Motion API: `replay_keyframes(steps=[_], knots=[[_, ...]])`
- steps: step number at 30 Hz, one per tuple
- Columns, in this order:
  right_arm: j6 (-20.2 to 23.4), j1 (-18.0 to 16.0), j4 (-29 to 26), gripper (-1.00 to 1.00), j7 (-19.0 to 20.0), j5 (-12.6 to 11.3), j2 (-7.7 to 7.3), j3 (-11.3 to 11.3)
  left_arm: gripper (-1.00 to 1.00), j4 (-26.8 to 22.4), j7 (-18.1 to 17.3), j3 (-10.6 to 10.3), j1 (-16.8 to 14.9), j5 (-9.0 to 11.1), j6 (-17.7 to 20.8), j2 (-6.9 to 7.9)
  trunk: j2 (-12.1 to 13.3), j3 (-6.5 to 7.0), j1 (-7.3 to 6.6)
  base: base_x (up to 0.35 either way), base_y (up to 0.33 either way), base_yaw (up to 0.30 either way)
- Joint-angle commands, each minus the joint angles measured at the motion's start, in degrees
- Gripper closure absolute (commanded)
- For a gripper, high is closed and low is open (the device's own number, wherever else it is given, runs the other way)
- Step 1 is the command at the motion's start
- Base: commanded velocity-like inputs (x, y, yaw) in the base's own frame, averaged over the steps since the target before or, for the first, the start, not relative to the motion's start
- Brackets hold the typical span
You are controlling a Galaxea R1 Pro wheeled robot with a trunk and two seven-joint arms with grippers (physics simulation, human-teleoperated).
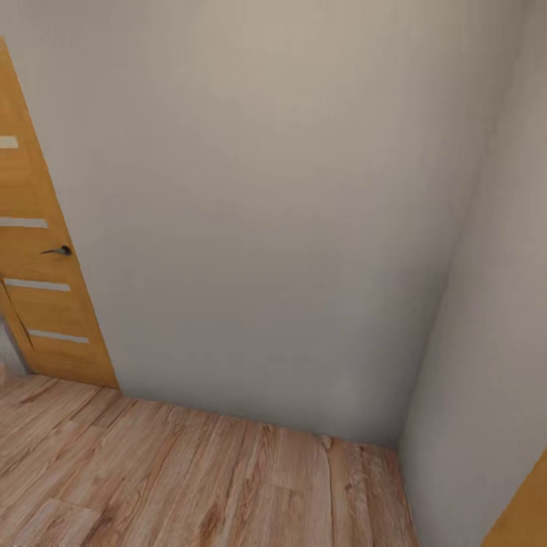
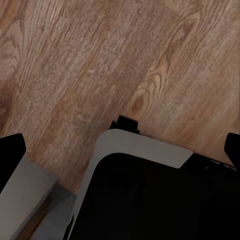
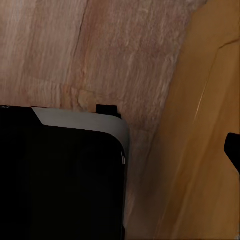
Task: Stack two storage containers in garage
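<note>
End effector states impossible to tell; grained plank floor (image 1: 190, 486), matte wall (image 1: 266, 213), slatted door (image 1: 45, 289)

No text, label, brand, number or sign can be read in any of the views. In the left wrist view a few faint pale marks sit on the robot's black body (image 2: 220, 166), too small and blurred to make out as letters. The wooden door (image 1: 42, 258), the walls and the wood-plank floor (image 1: 190, 486) carry no writing.
</note>
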Motion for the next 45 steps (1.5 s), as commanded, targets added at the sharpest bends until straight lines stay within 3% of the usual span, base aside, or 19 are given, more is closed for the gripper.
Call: replay_keyframes(steps=[1,45], knots=[[-0.3,-0.1,0.2,-1.00,0.0,-0.5,0.02,0.5,-1.00,0.0,0.1,-0.5,0.0,0.4,-0.1,-0.01,0.0,-0.07,0.03,0.246,0.000,0.268],[-0.3,-0.1,0.2,-1.00,0.0,-0.4,0.02,0.8,-1.00,0.0,0.1,-0.5,0.0,0.4,-0.1,-0.02,0.0,-0.07,0.03,0.219,0.000,0.268]])
